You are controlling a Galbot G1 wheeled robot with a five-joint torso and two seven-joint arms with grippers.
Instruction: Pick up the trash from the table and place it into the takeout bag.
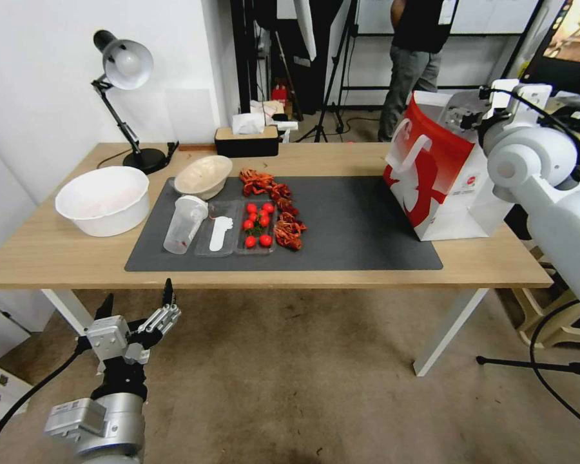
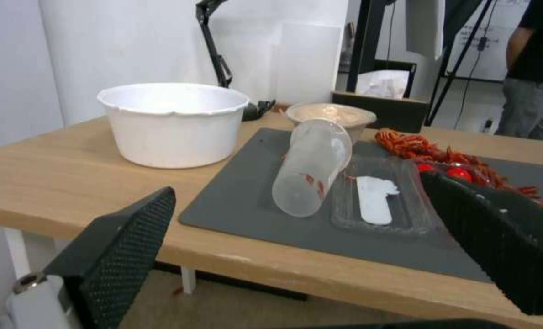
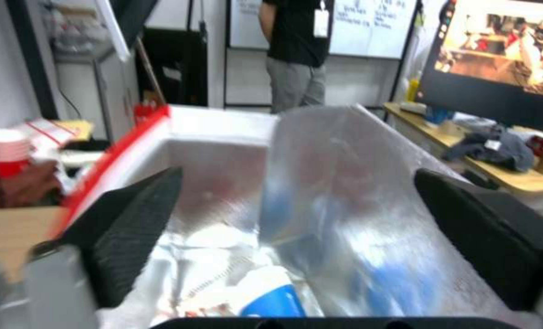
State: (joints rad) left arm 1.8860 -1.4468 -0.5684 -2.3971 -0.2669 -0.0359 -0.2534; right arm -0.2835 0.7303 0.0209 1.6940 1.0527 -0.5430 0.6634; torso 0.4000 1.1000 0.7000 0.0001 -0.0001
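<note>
Black ribbed fingers (image 3: 139, 214) of the right gripper (image 3: 296, 228) stood spread and empty above the mouth of the takeout bag (image 1: 441, 174). Between and below the jaws, a blue-and-white paper cup (image 3: 271, 297) already lay on the foil lining. Judged procedure: raise the wrist straight up before traversing, clearing the bag's rim. The left gripper (image 1: 138, 309) hung released in front of the table (image 1: 367, 274) edge, above the height of the top; ahead of its jaws the clear plastic cup (image 2: 313, 167) lay on its side on the grey mat (image 1: 361, 225), a beige bowl (image 1: 203, 175) beyond it. Light wood top, white legs; a desk lamp (image 1: 124, 96) stood at the rear.
</note>
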